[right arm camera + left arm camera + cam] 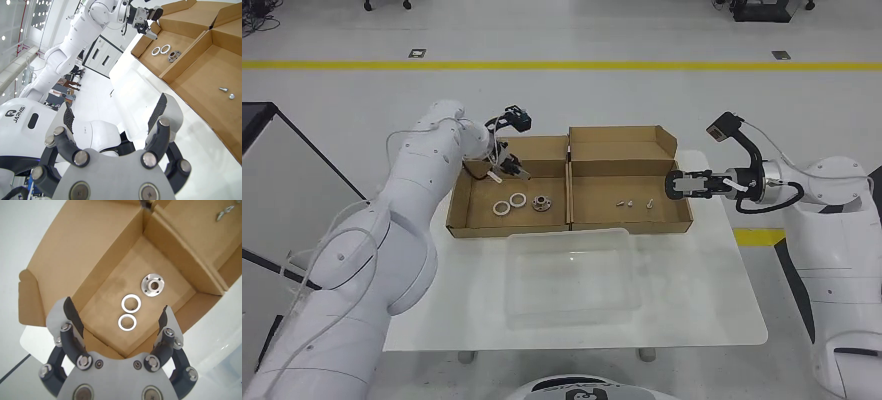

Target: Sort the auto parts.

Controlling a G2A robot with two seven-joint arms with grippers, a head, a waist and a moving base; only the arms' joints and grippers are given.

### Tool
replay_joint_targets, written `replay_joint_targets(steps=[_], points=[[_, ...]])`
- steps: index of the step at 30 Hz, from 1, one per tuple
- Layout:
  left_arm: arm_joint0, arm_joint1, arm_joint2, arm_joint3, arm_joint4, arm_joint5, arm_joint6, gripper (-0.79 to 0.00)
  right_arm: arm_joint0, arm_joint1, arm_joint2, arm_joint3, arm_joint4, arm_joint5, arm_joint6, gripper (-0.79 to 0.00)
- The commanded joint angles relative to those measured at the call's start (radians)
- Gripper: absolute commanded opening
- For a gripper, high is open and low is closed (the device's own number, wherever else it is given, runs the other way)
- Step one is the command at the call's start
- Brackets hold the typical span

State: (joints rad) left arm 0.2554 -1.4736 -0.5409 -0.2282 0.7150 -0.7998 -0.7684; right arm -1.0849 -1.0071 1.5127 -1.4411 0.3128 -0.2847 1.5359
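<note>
The left end effector (117, 303), fingers apart, hangs over the far side of the left cardboard box (482, 192). Inside, two rings (123, 303) lie flat just beside a flanged hub (149, 289) that stands bore-up. The right end effector (674, 185), fingers spread, lies level, pointing at the outer wall of the right box (602, 188). In that box a bolt (223, 89) lies on its side near another small bolt (231, 96); the bolt's heading is too small to judge.

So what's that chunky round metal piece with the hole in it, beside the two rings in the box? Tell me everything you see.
The flanged hub is silvery, machined-looking metal: a round disc with small holes around its rim and a raised collar with a central bore. It lies flat, collar up, on the floor of the cardboard box, close beside a ring, seemingly not touching it.
</note>
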Motion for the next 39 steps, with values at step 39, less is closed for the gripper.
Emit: replay_joint_targets(steps=[39], points=[[0.906, 0.490, -0.904, -1.628, -0.699, 0.332, -0.366, 0.000, 0.000, 0.000, 0.000, 0.000, 0.000, 0.000, 0.000, 0.000]])
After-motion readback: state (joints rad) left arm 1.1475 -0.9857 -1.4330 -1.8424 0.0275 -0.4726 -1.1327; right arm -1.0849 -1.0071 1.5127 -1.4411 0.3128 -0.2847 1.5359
